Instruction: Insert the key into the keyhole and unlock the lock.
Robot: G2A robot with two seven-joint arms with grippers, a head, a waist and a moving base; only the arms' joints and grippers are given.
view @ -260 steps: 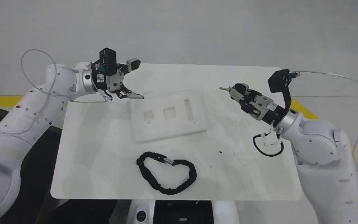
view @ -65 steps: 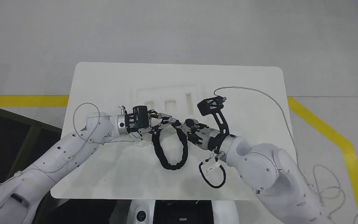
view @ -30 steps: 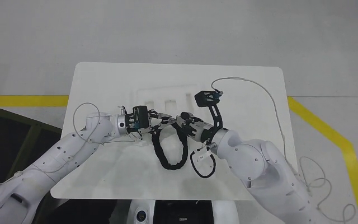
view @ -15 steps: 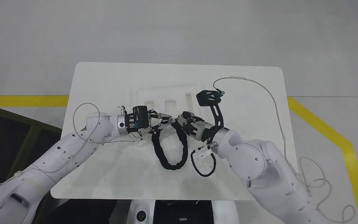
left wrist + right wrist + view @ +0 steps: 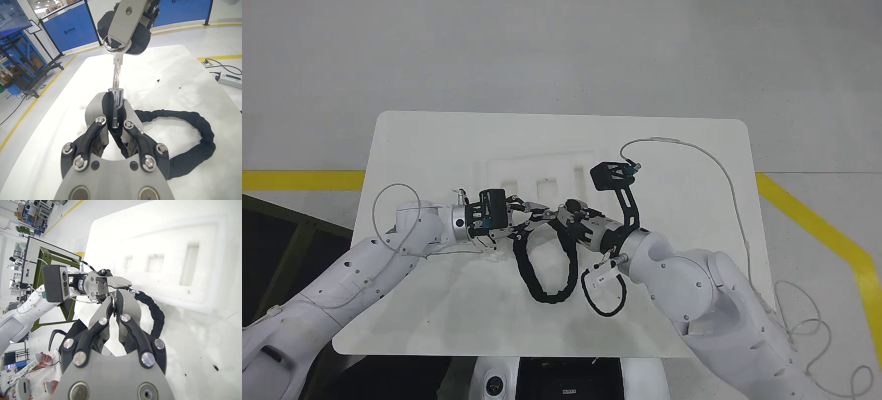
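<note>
In left claw [image 5: 113,101], lock [image 5: 115,95], key [image 5: 117,72] at keyhole [image 5: 115,89]

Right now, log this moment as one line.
left gripper: jaws shut on lock cylinder | right gripper: jaws shut on key | key: tip at keyhole, blade mostly out

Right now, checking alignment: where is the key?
In the left wrist view the key is pinched in the right gripper, tip at the top of the lock, which the left gripper holds over the middle of the table.

Left arm [image 5: 362,270] and right arm [image 5: 692,285] angled inward, both jaws clamped, facing.
</note>
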